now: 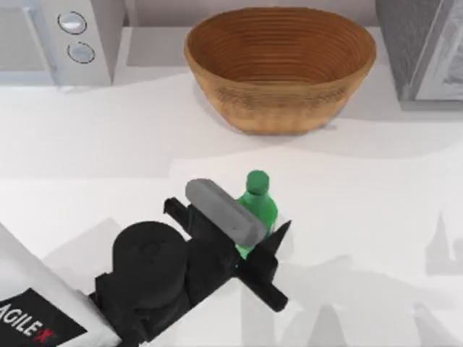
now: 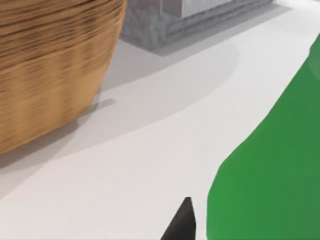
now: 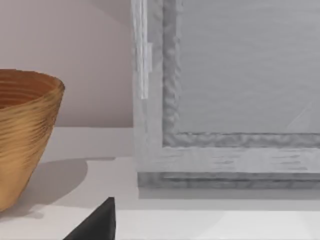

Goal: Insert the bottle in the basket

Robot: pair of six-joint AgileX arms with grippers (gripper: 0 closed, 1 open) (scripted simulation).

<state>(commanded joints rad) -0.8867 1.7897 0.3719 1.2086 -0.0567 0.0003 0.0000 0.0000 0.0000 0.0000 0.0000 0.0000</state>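
White table, open between basket and pincer-flanked bottle.

open tabletop, basket unobstructed

A plain white tabletop spreads across the scene. At its far left corner stands a pale grey box-shaped appliance with 2 round silver dials stacked one above the other on its front. At the far right corner stands a rough-textured grey cabinet with a paler framed panel.
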